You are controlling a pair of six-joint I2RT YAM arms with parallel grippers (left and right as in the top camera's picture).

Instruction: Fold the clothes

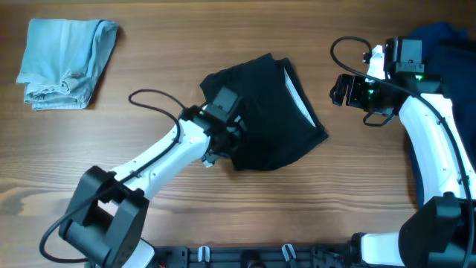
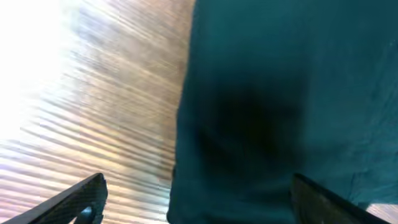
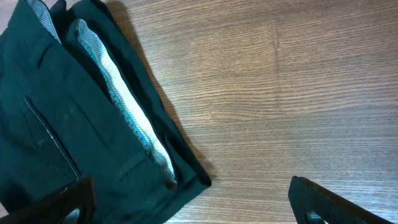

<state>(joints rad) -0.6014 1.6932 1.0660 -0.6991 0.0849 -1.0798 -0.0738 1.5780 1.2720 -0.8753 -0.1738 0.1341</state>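
Note:
A folded black garment with a pale striped lining at its right edge lies mid-table. My left gripper is open at its lower left edge, low over it; the left wrist view shows the dark cloth close between the spread fingers. My right gripper is open and empty, held to the right of the garment. The right wrist view shows the garment's corner with its lining, and bare wood between the fingers.
A folded light blue garment lies at the far left. A dark blue pile of clothes sits at the far right edge behind the right arm. Cables run from both arms.

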